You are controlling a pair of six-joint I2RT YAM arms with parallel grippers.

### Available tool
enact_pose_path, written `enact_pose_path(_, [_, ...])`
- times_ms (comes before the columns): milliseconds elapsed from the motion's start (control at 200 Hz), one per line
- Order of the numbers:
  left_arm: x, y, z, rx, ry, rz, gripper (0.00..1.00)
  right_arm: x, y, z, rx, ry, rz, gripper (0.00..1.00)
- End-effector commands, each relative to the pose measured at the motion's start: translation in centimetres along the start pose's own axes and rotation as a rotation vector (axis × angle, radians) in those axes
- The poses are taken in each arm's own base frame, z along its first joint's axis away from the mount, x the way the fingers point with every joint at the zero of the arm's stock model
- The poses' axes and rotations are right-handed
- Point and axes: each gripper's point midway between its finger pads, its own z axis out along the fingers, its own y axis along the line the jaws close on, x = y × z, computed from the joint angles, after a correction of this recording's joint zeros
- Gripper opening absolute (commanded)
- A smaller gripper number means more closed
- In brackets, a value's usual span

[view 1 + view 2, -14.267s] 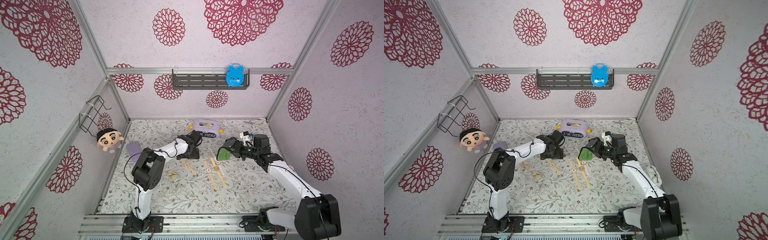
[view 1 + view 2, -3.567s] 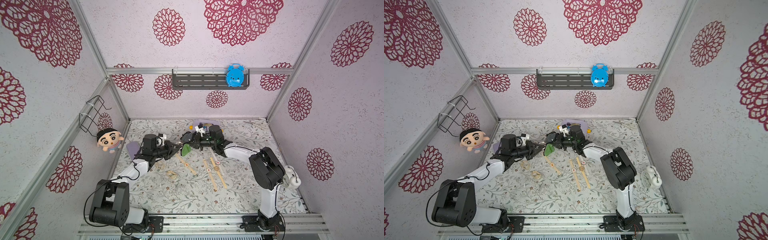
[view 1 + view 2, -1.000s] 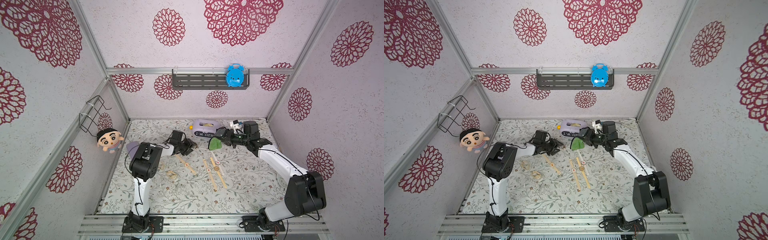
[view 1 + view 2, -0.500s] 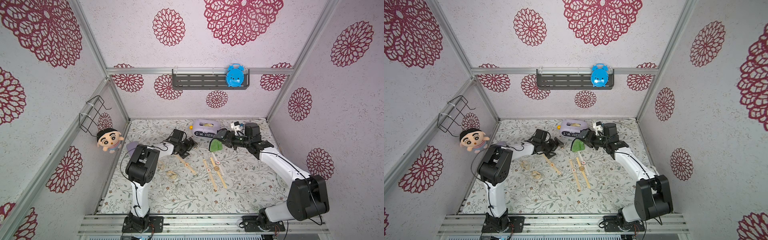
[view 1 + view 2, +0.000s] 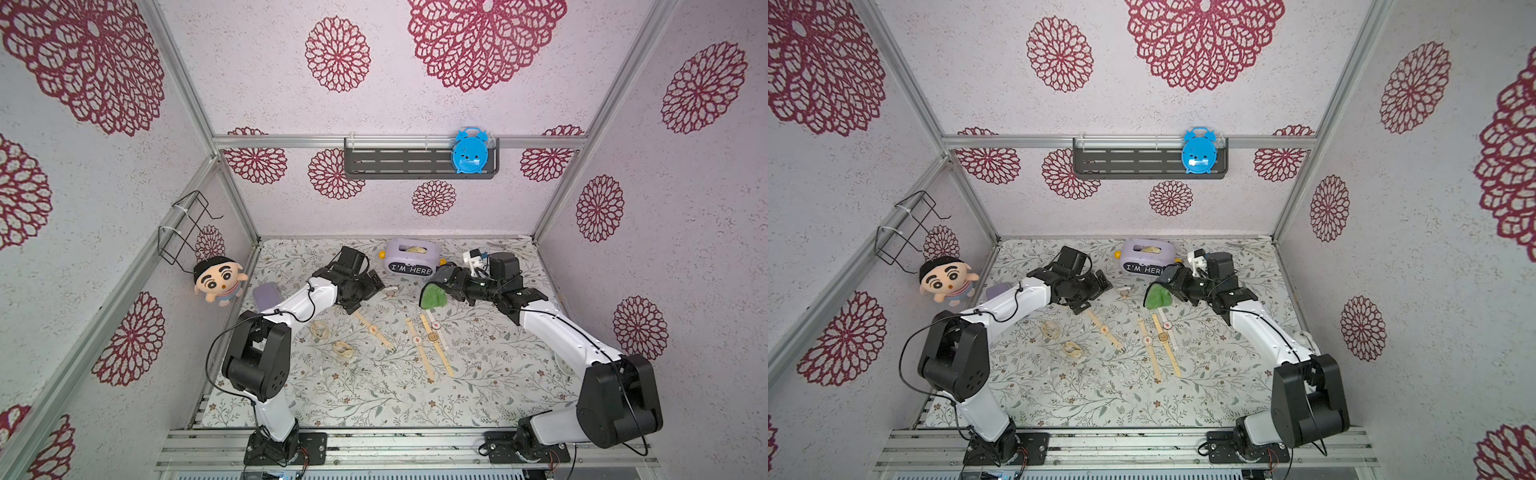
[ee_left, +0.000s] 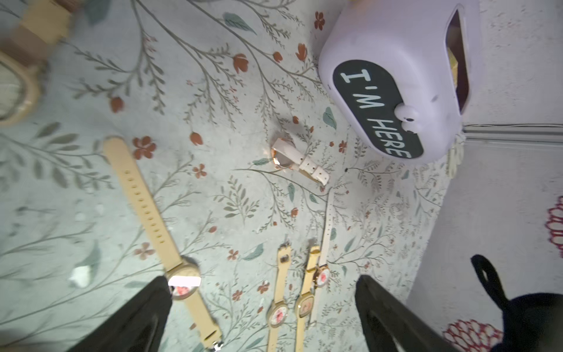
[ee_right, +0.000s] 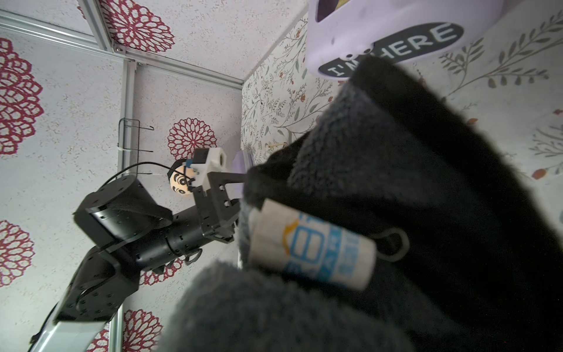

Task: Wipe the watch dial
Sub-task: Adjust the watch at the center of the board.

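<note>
A small watch with a rose-gold case and white strap (image 5: pixel 390 292) (image 5: pixel 1124 293) (image 6: pixel 285 155) lies on the floral mat, just in front of my left gripper (image 5: pixel 365 293) (image 5: pixel 1094 293) (image 6: pixel 262 283). That gripper is open wide and empty. My right gripper (image 5: pixel 442 284) (image 5: pixel 1169 284) is shut on a green cloth (image 5: pixel 434 296) (image 5: pixel 1158 297), held well above the mat to the right of the small watch. In the right wrist view the cloth (image 7: pixel 396 183) looks dark, fills much of the frame and hides the jaws; its white label (image 7: pixel 313 254) shows.
Several beige-strap watches (image 5: pixel 372 329) (image 5: pixel 417 338) (image 5: pixel 434 337) lie flat mid-mat, and two curled ones (image 5: pixel 320 330) (image 5: pixel 343 349) lie to the left. A purple "I'M HERE" box (image 5: pixel 411 259) stands at the back. A plush doll (image 5: pixel 218 280) and a purple pad (image 5: pixel 266 293) sit by the left wall.
My left gripper has risen with its jaws still wide open, and the small white-strap watch now lies free on the mat in front of them. The right arm with the cloth has moved a little to the left.
</note>
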Motion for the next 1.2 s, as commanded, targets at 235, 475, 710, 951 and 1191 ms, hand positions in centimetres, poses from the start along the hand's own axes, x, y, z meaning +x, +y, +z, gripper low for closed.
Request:
enact_pose_path(235, [-0.1, 5.5, -0.2, -0.238, -0.024, 0.11, 0.46, 2.0, 2.3, 1.9, -0.012, 0.04, -0.114, 0.0])
enact_pose_path(475, [-0.2, 7.3, 2.1, -0.296, 0.038, 0.096, 0.0, 2.8, 2.7, 4.5, -0.012, 0.093, -0.126, 0.0])
enact_pose_path(710, [-1.0, 8.4, 3.6, -0.3, 0.059, 0.068, 0.0, 2.6, 2.8, 5.2, -0.013, 0.106, -0.123, 0.0])
enact_pose_path(951, [-1.6, 8.3, 4.8, -0.268, 0.069, 0.053, 0.0, 3.0, 2.4, 5.4, -0.005, 0.124, -0.116, 0.0])
enact_pose_path(1191, [-2.2, 7.5, 5.0, -0.243, 0.058, 0.06, 0.0, 3.0, 2.1, 5.7, -0.002, 0.133, -0.111, 0.0])
